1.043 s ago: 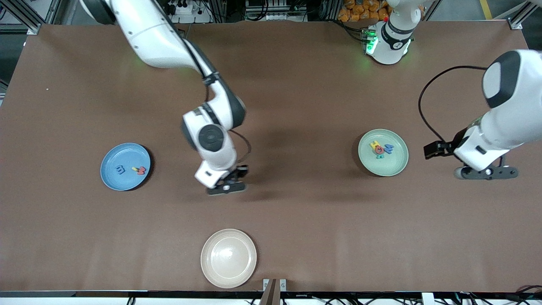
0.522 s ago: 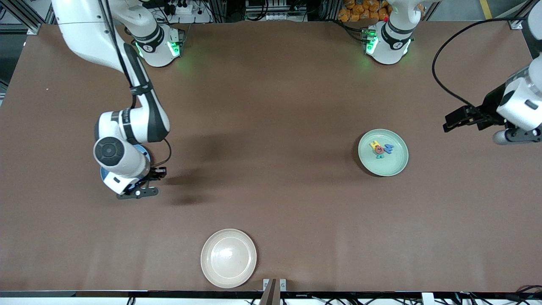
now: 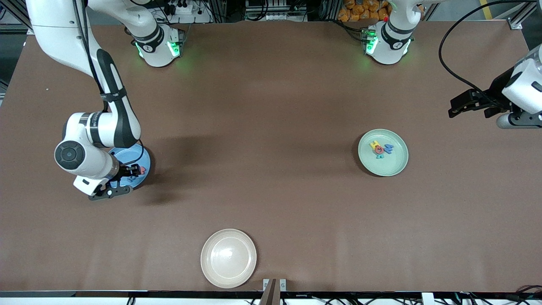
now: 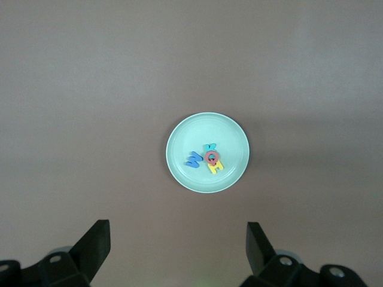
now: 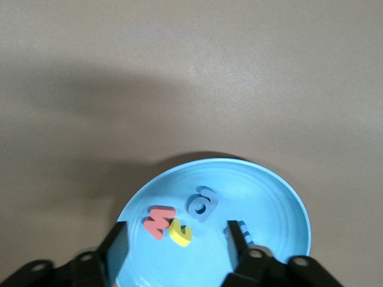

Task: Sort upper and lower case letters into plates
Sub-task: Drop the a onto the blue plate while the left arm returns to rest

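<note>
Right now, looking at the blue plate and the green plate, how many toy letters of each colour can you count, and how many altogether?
Yellow letters: 2
Red-pink letters: 2
Blue letters: 3
Teal letters: 1
Total: 8

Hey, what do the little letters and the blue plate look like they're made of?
The letters look like soft matte foam: thick, flat-cut edges, no shine. The blue plate seems to be glazed ceramic or hard plastic: faint concentric rings and a soft sheen, but the look leaves that open.
</note>
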